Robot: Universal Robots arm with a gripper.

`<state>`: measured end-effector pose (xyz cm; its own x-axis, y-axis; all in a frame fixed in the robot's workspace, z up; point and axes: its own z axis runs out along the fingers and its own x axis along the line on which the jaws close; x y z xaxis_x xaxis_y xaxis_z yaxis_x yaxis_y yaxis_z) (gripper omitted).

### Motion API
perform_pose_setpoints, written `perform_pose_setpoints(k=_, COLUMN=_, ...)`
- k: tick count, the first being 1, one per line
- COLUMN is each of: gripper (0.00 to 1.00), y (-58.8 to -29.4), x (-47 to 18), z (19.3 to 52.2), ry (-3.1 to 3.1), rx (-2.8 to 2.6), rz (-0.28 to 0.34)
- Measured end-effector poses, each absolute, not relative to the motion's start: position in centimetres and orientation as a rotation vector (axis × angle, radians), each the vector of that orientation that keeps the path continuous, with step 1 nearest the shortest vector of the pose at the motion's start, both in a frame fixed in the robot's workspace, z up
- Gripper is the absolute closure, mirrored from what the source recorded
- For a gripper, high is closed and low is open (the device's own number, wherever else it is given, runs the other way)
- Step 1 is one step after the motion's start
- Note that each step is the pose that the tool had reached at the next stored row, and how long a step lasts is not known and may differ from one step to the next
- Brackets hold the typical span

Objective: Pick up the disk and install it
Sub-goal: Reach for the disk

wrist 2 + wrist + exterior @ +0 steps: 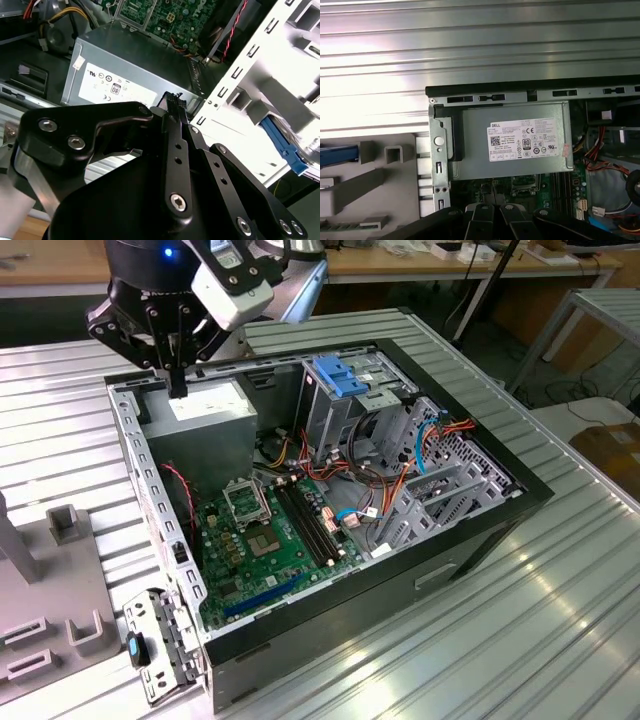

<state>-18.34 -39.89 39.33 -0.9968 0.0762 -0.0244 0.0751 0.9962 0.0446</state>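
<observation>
Disk I cannot place for sure: a blue strip (337, 155) at the edge of the grey holder (375, 180) beside the computer case (470, 540) may be its rail; the gripper (178, 388) hangs above the power supply (200, 435), fingers pressed together, holding nothing

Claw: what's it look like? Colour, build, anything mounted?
The claw is matte black: flat linkage bars joined with silver hex-socket screws, tapering to slim tips. In the exterior view a white-grey box is mounted beside it, and a blue light glows on the black wrist above.
</observation>
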Motion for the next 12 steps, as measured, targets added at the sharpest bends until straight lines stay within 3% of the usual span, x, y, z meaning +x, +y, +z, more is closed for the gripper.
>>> perform_pose_setpoints(k=12, gripper=0.89, y=-39.9, x=-19.6, z=39.3, ry=3.113, rx=0.118, rz=0.068)
